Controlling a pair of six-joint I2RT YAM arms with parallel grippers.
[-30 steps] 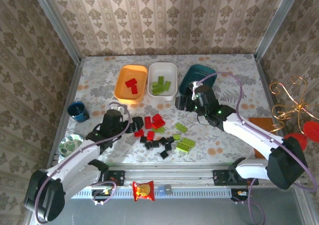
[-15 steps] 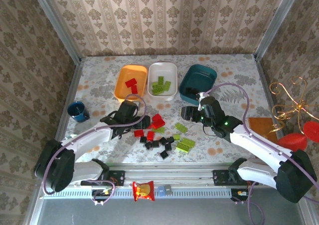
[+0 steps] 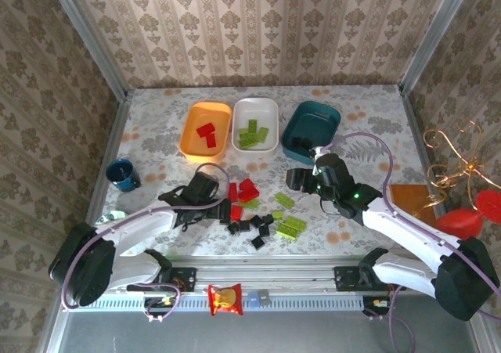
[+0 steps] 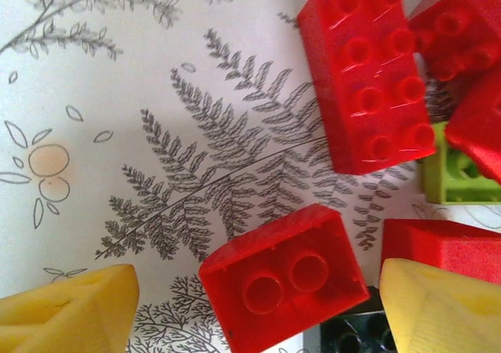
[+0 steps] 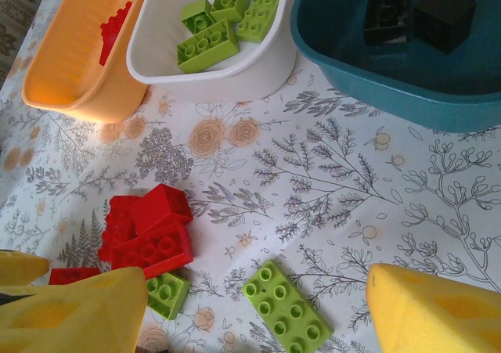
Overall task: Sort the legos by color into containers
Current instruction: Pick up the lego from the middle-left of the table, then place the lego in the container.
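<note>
Three trays stand in a row toward the far edge of the counter [image 3: 156, 126]. The orange tray [image 3: 194, 144], nearest the left edge, holds a few red bricks [image 3: 207, 131]. The white tray [image 3: 254, 109] just beside it holds four lime green bricks [image 3: 253, 135]. The dark teal tray [image 3: 317, 122], nearest the right edge, holds two black bricks [image 5: 387, 18] at its near end. The unsorted legos lie nearer the front edge, about midway between the left and right edges: a red cluster [image 3: 243, 190], black pieces [image 3: 249, 226] in front of it, and green pieces [image 3: 290, 226] to their right. The left end effector [image 4: 254, 302] is low over the red cluster and released, its yellow fingers [image 4: 70, 310] apart on either side of a small two-stud red brick [image 4: 282, 279] without pinching it. The right end effector [image 5: 254, 306] hangs released just in front of the teal tray, over a flat green brick [image 5: 286, 306], holding nothing.
</note>
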